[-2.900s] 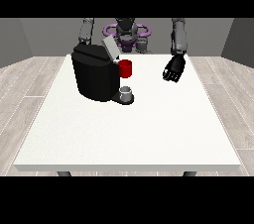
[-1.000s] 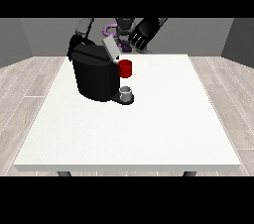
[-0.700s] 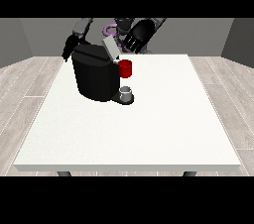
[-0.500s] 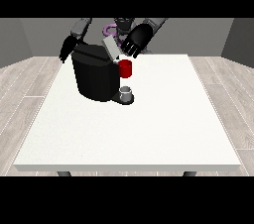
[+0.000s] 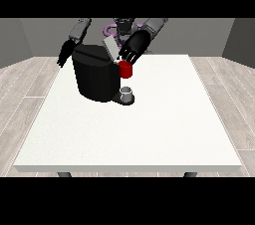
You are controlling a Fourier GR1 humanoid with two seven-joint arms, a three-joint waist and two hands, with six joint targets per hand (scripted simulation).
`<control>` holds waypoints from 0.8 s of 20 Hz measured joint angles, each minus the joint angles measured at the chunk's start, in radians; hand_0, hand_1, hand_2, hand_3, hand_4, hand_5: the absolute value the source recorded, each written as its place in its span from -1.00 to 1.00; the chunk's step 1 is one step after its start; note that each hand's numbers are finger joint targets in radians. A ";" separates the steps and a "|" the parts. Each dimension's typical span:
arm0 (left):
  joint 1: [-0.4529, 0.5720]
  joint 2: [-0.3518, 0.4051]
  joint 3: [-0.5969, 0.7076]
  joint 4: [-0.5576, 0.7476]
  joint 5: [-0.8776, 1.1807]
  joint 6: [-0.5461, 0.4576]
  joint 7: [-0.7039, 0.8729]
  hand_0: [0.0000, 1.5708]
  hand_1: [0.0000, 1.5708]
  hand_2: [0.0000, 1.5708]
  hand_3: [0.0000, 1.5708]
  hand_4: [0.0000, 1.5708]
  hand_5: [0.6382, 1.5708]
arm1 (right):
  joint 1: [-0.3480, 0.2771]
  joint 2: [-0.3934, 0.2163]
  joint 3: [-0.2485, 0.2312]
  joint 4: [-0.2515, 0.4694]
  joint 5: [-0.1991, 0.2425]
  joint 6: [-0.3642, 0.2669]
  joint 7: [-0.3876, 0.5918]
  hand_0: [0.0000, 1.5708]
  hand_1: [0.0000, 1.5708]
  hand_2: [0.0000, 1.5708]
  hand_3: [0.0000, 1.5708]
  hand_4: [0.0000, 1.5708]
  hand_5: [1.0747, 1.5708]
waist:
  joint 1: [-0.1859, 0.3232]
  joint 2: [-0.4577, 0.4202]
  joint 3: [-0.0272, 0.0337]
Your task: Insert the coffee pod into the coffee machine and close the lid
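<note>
I see the black coffee machine point(image 5: 95, 77) standing near the table's point(image 5: 149, 129) far left corner, its grey lid point(image 5: 110, 49) tilted up and open. The hand at the view's right point(image 5: 133, 49) hovers over the lid's right side, fingers point(image 5: 127, 58) reaching down just above the red part point(image 5: 126, 69) on the machine's front — I cannot tell whether they are holding the coffee pod, nor where it is. A small grey cup point(image 5: 127, 92) sits on the drip base. The hand at the view's left point(image 5: 65, 54) hangs beside the machine's left side — its fingers unclear.
</note>
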 measured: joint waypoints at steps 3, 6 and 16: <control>0.013 0.006 -0.002 0.015 -0.002 -0.008 -0.021 0.51 0.51 0.57 0.52 -0.44 1.00 | 0.011 0.001 0.004 -0.010 0.000 0.002 0.011 -1.00 -1.00 -1.00 -1.00 -0.96 1.00 | -0.001 -0.010 -0.0002; 0.000 0.004 0.001 0.020 -0.004 -0.003 -0.022 0.52 0.52 0.59 0.53 -0.47 1.00 | 0.006 0.008 0.005 -0.008 0.005 -0.009 0.004 -1.00 -1.00 -1.00 -1.00 -0.85 1.00 | -0.001 0.002 -0.0002; -0.031 0.015 0.008 0.030 -0.012 0.009 -0.038 0.54 0.54 0.58 0.54 -0.55 1.00 | 0.004 0.002 -0.012 0.007 -0.006 -0.009 -0.017 -1.00 -1.00 -1.00 -1.00 -1.00 1.00 | -0.008 0.016 -0.0001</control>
